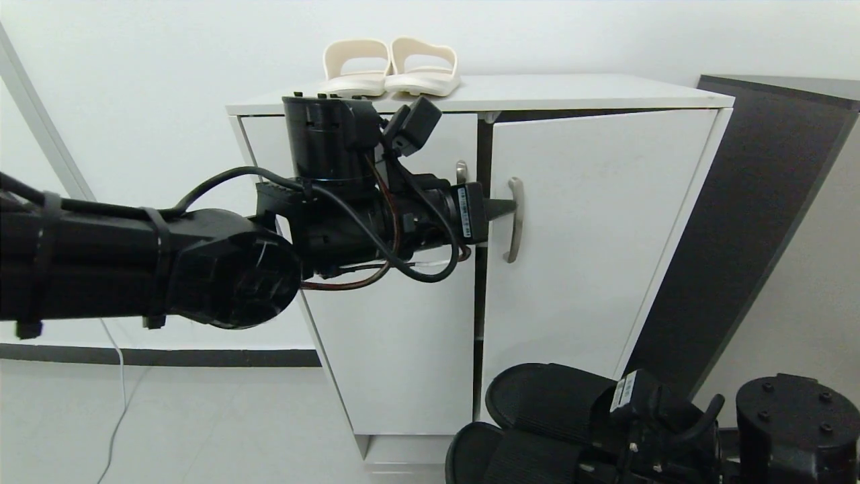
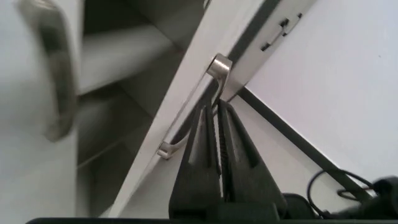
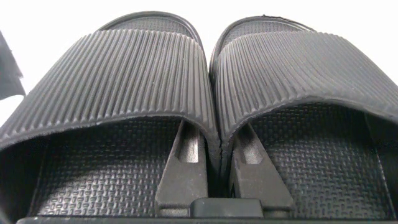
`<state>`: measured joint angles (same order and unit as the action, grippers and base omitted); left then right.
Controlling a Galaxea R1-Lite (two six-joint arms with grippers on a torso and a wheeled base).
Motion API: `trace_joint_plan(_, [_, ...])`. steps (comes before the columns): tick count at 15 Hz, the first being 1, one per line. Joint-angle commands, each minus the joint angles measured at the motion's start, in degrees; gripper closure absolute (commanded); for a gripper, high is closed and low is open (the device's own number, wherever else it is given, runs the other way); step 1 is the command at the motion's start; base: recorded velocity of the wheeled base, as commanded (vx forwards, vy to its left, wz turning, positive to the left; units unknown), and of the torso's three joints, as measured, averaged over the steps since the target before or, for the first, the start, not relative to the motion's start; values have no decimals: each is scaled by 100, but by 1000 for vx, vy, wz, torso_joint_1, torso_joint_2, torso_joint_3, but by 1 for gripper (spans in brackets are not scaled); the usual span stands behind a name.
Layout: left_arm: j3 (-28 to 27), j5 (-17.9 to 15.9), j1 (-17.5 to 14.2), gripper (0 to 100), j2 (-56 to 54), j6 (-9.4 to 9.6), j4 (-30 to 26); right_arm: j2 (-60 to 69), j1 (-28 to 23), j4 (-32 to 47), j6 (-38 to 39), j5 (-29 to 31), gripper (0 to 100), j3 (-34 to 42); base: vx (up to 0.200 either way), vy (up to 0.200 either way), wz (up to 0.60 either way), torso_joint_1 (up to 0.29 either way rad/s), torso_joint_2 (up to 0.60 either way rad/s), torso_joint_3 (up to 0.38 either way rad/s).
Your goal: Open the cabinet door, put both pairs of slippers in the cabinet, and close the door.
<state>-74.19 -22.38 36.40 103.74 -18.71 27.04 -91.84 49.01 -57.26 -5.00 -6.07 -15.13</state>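
A white cabinet [image 1: 605,94] has a pair of cream slippers [image 1: 390,67] on its top. Its right door [image 1: 591,235] stands slightly ajar, and shelves [image 2: 118,53] show through the gap. My left gripper [image 1: 500,208] [image 2: 217,109] is shut, its tips against the right door's metal handle [image 1: 514,218] [image 2: 186,118]. The left door [image 1: 403,323] is closed; its handle [image 1: 461,171] [image 2: 53,74] is beside my wrist. Low in front of the cabinet, my right gripper [image 3: 217,143] is shut on the pair of black slippers [image 1: 537,403] [image 3: 143,74], one finger inside each, pinching their inner walls together.
A dark grey panel [image 1: 739,235] leans along the cabinet's right side. A white wall with a dark baseboard [image 1: 201,356] is to the left. A thin cable [image 1: 121,403] runs down to the pale floor there.
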Motion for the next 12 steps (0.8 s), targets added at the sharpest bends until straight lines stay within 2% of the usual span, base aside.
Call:
trace_joint_plan(1, [212, -3, 78, 100, -284, 8, 47, 88, 48, 4, -10, 1, 100, 45, 0, 0, 0, 0, 0, 0])
trace_joint_plan(8, [1038, -56, 192, 100, -987, -1, 100, 97, 83, -5, -142, 1, 100, 115, 0, 0, 0, 0, 0, 0])
trace_joint_plan(10, [1065, -65, 60, 100, -961, -18, 109, 97, 92, -5, -230, 1, 100, 151, 0, 0, 0, 0, 0, 0])
trace_joint_plan(12, [968, -337, -186, 100, -741, -27, 109, 114, 215, -13, -256, 1, 100, 247, 0, 0, 0, 0, 0, 0])
